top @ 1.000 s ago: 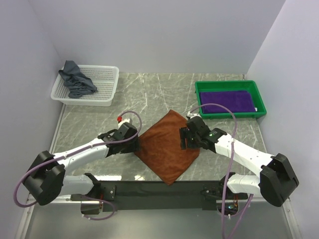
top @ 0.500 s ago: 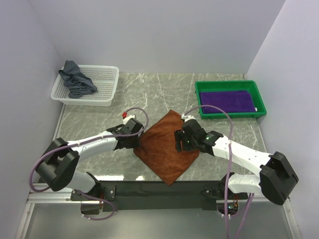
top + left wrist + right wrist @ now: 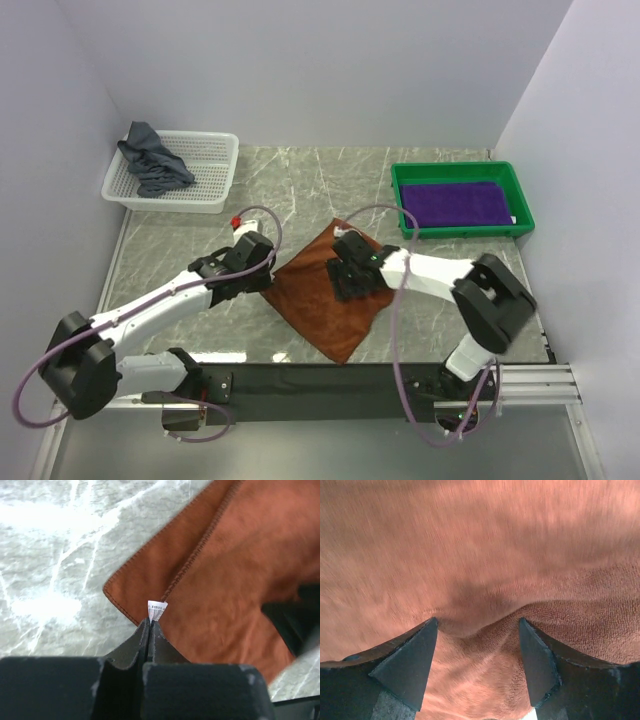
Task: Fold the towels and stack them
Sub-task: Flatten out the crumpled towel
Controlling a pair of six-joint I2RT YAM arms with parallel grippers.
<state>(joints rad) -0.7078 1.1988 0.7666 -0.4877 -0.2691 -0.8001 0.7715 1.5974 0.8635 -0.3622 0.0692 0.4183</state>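
Our left gripper [image 3: 150, 625] pinches shut on the rust-brown towel [image 3: 325, 320] at its labelled edge; the cloth spreads ahead toward our right gripper [image 3: 478, 624], jaws wide, pressing its middle.

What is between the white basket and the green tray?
Only bare marble table lies between the white basket and the green tray, as the top view shows. The brown towel lies nearer the arms, not between them.
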